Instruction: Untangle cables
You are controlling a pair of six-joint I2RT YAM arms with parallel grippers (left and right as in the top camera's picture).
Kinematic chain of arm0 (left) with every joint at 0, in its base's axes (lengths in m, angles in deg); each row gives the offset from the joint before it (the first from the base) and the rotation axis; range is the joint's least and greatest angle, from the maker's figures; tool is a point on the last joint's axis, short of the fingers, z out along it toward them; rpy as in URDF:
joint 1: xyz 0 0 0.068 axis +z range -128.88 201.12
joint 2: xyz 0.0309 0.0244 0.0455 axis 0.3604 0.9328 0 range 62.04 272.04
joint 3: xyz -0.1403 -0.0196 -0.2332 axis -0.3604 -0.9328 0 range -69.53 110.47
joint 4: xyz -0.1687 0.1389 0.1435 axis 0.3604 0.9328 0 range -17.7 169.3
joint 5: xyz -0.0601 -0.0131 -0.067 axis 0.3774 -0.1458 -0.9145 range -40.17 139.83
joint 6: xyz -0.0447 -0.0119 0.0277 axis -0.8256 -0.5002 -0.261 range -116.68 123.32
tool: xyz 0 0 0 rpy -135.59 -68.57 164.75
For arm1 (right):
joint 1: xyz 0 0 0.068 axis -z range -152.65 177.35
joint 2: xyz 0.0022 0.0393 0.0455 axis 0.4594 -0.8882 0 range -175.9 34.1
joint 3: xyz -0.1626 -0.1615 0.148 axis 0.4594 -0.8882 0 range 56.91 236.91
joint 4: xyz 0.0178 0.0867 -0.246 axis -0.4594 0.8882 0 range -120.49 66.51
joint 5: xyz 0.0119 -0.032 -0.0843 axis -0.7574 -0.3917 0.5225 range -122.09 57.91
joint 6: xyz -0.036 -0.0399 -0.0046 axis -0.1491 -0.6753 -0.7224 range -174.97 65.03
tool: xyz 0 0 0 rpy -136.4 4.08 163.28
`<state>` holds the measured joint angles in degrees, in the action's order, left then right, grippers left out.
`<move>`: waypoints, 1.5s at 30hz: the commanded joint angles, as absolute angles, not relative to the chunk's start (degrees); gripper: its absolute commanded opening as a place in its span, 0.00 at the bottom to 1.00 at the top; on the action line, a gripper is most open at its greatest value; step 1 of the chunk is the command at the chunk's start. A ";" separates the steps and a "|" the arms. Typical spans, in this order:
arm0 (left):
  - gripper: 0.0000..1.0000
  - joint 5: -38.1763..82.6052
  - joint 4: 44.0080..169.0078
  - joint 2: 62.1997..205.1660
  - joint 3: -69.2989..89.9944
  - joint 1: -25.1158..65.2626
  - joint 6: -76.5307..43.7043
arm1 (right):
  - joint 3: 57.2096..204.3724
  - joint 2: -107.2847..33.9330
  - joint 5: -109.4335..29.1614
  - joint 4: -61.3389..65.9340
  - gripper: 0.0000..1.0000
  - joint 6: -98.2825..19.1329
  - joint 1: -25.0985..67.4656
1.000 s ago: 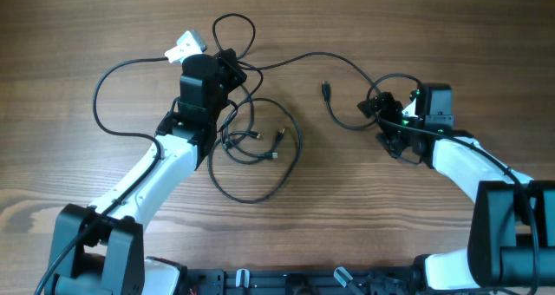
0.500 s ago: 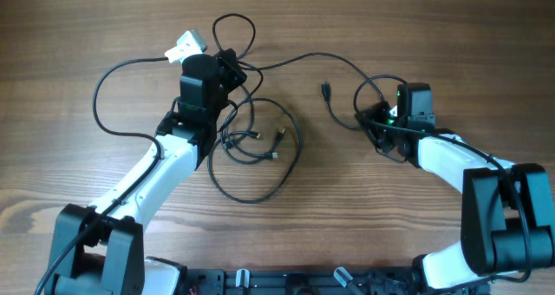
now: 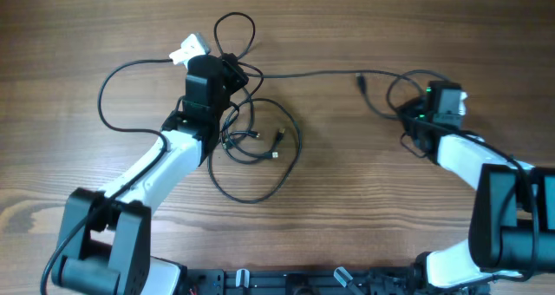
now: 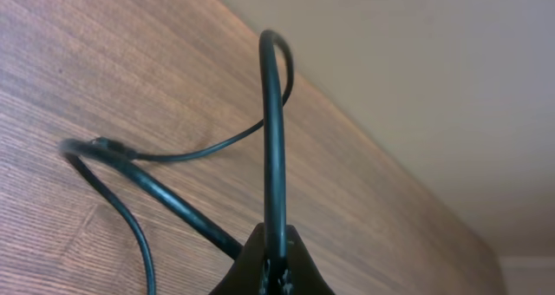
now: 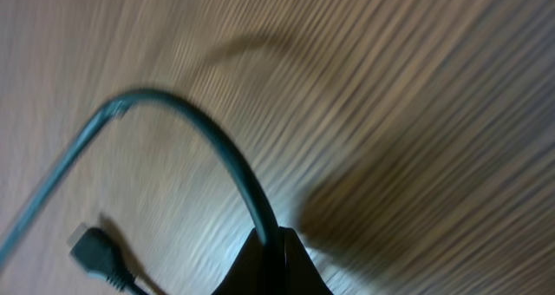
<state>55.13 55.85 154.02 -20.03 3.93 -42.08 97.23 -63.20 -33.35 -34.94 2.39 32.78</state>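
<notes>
Two claws were clenched. The left claw had its jaws closed on a cable that rose straight up from between them in the left wrist view. It arched over and fell back to the table, where two more black strands lay beside it. From overhead, that claw sat at the upper edge of the tangle, a loosely coiled heap just right of the left arm. Several small plugs lay inside the heap. One small loop stood beyond the claw, next to the white camera module. The module's thicker wire swept out in a wide curve to the left.

The right claw was clamped on a cord, which curved up and away to the left in the blurred right wrist view. A dark connector lay on the wood near it. Overhead, a long run of black cord stretched almost straight from the tangle across the table toward the right claw, which sat well apart from the heap. It seemed to be the same cord both claws gripped, though the knot by the left claw hid the join.
</notes>
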 commanded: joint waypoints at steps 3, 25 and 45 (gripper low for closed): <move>0.09 52.44 46.08 159.24 -19.71 1.48 -40.34 | 97.32 -64.05 -36.67 -38.45 0.04 -0.21 42.31; 1.00 53.54 43.42 164.60 -19.66 -7.00 -39.05 | 97.32 -64.05 -34.42 -47.74 0.04 -5.50 61.32; 1.00 35.92 46.91 164.60 -19.64 -7.02 -23.88 | 124.88 -89.08 -35.14 -53.40 0.04 -7.79 61.91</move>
<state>37.10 46.67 164.16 -20.01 -7.02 -26.63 117.34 -84.16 -33.11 -54.63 -6.94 61.89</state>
